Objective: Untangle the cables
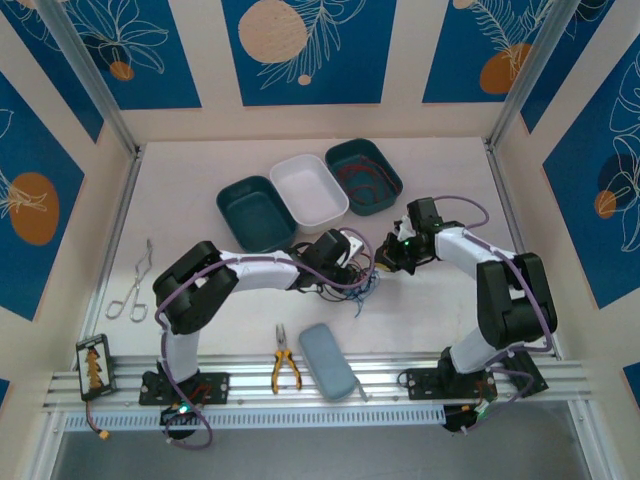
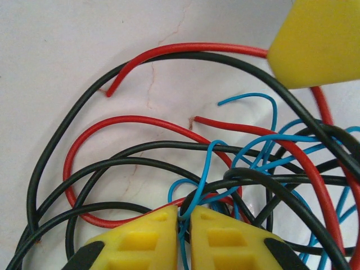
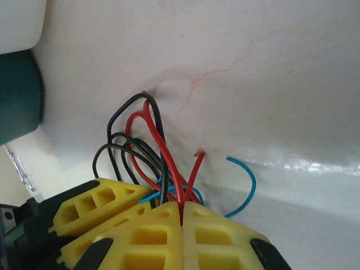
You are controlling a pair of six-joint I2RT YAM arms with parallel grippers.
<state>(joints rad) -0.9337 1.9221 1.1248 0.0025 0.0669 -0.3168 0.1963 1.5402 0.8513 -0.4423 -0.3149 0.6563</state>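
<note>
Your cable tangle (image 1: 350,285), red, black and blue strands, lying mid tabletop (image 1: 200,190), your left gripper (image 2: 184,218) pinched on a blue wire (image 2: 198,194), your right gripper (image 3: 181,209) clamped on a red wire (image 3: 169,163), white tub (image 1: 309,190) just beyond

**A:** Where do the cables (image 1: 358,287) lie?

**B:** Mid-table, between my left gripper (image 2: 184,216) and my right gripper (image 3: 181,212), with a strand running between each pair of fingers.

**A:** What's behind them?

**B:** A row: left tray (image 1: 250,190), middle tray (image 1: 312,190) and right tray (image 1: 388,172) (more wire lies in that last one).

**A:** And nearer you?

**B:** The pliers (image 1: 285,368) at the near edge, the case (image 1: 330,362) just right of them, and the tongs (image 1: 135,285) far left.
</note>
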